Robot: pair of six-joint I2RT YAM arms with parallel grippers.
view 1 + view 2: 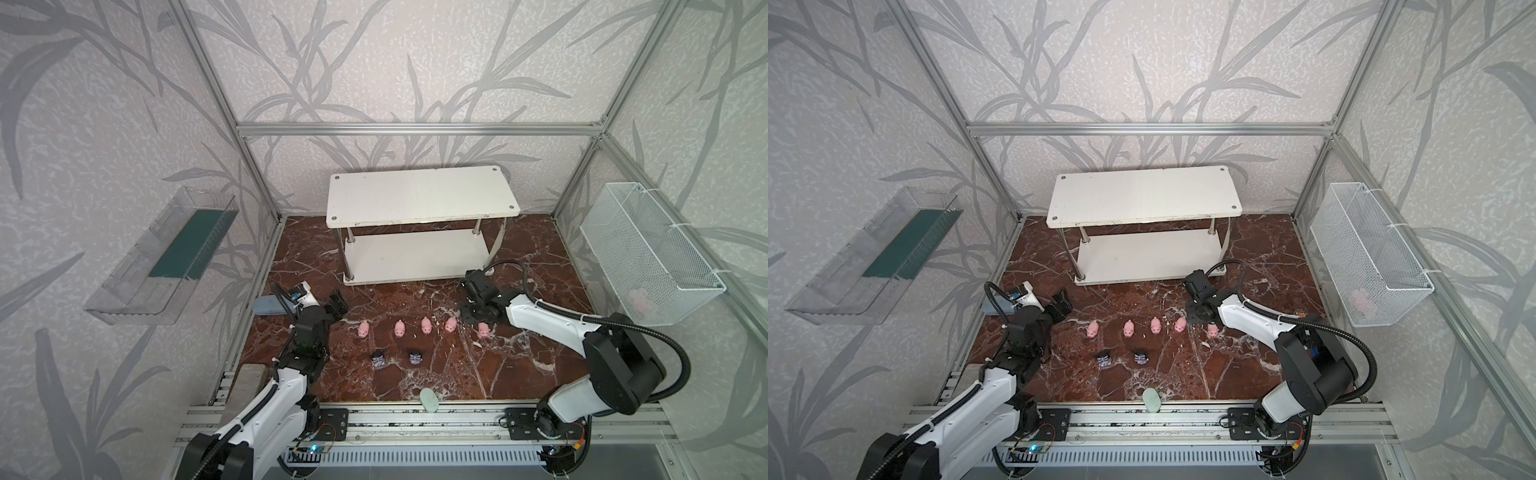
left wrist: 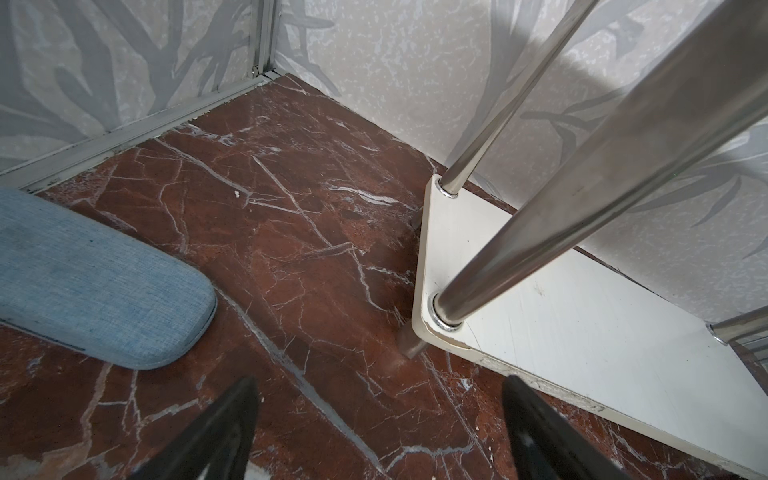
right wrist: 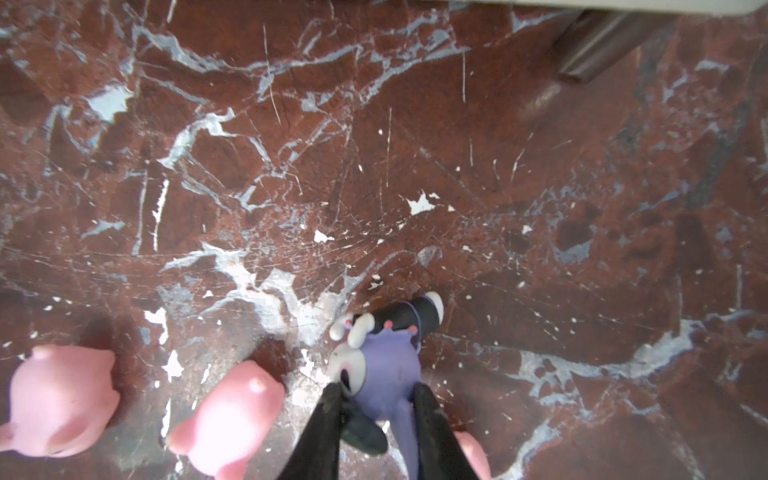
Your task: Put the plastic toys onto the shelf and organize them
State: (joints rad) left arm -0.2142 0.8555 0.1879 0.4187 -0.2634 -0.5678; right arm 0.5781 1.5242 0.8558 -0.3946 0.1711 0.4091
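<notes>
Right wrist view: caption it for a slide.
Right gripper straddles a purple-black big-headed plastic figurine beside small pink pig toys.

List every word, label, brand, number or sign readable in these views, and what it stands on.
None can be read.
The shelf, pink pigs, dark figurines and blue-grey case show no print.
A blue patch on the left arm's wrist camera may be a label, too small to read.

From above, the wrist [image 1: 482,291] hides my right fingers [image 3: 328,428] and the figurine [image 3: 386,370] between them. Up close, a pig [image 3: 473,457] sits mostly behind one finger. There's a pink blur [image 1: 640,300] in the basket [image 1: 648,249]; I can't identify it.
</notes>
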